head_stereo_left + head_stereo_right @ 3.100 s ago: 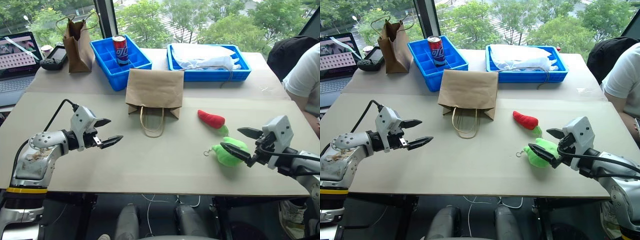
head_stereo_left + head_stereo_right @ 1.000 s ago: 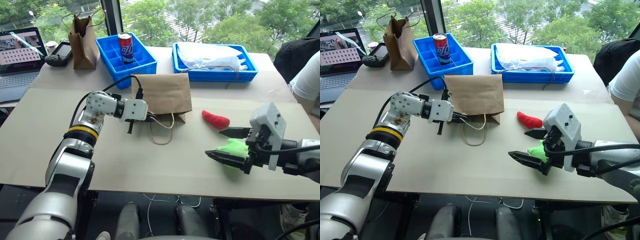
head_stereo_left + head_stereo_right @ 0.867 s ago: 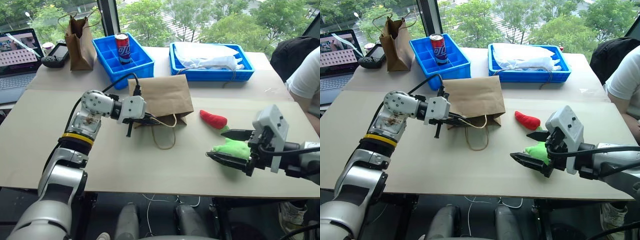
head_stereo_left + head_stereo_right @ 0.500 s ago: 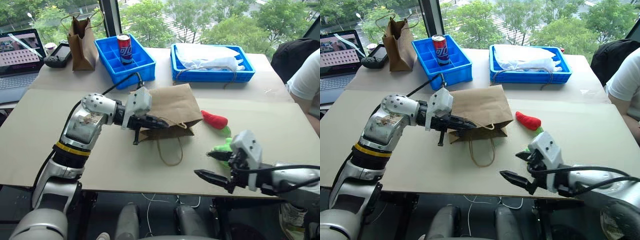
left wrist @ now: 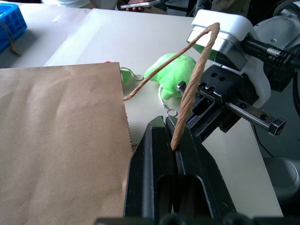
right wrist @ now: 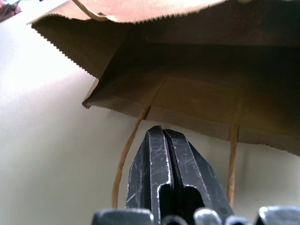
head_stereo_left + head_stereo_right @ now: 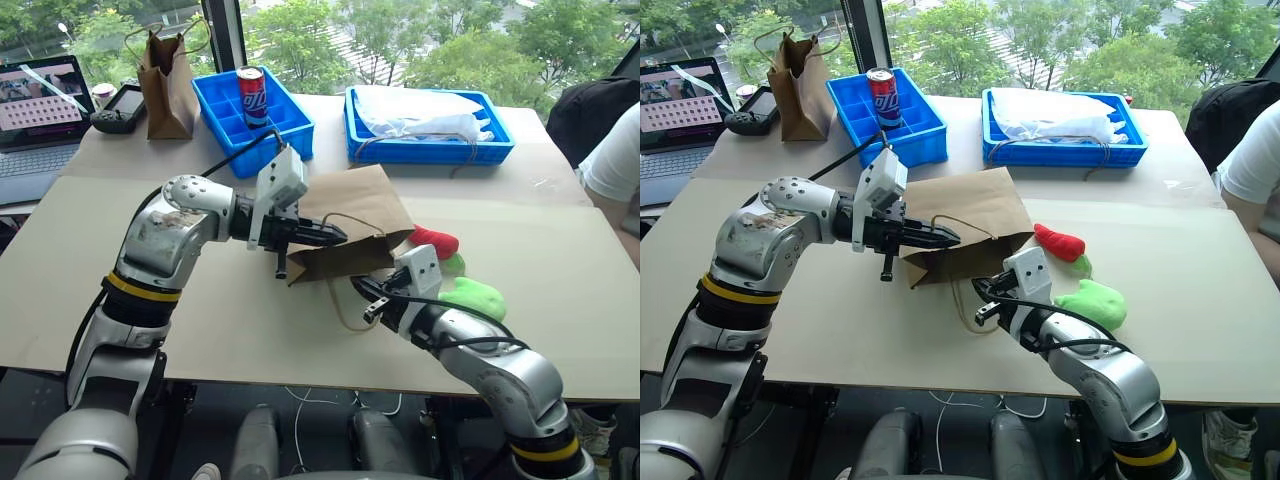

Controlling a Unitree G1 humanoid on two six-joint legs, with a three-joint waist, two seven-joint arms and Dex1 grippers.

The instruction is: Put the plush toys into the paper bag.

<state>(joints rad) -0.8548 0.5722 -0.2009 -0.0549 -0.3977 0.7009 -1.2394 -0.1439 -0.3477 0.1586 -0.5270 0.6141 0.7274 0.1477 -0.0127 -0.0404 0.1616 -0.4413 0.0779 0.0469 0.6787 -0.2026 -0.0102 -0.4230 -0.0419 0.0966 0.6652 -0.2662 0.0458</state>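
The paper bag (image 7: 362,203) lies on its side mid-table with its mouth facing me. My left gripper (image 7: 335,236) is shut on its upper cord handle (image 5: 197,65) and holds that edge up, so the mouth gapes. My right gripper (image 7: 359,291) is shut with nothing in it, just in front of the open mouth (image 6: 211,70), between the strands of the lower handle (image 6: 123,159). The green plush toy (image 7: 476,296) with its keyring lies on the table to the right of that arm. The red chili toy (image 7: 436,240) lies beside the bag's right edge.
Two blue trays (image 7: 225,115) (image 7: 430,145) stand at the back, one holding a soda can (image 7: 251,96), the other white plastic. A narrower brown bag (image 7: 168,85) and a laptop (image 7: 45,110) are at the back left. A person (image 7: 612,160) sits at the right edge.
My right gripper left the green toy on the table, swung left to the bag's mouth and shut. My left gripper lifted the upper handle, opening the bag's mouth.
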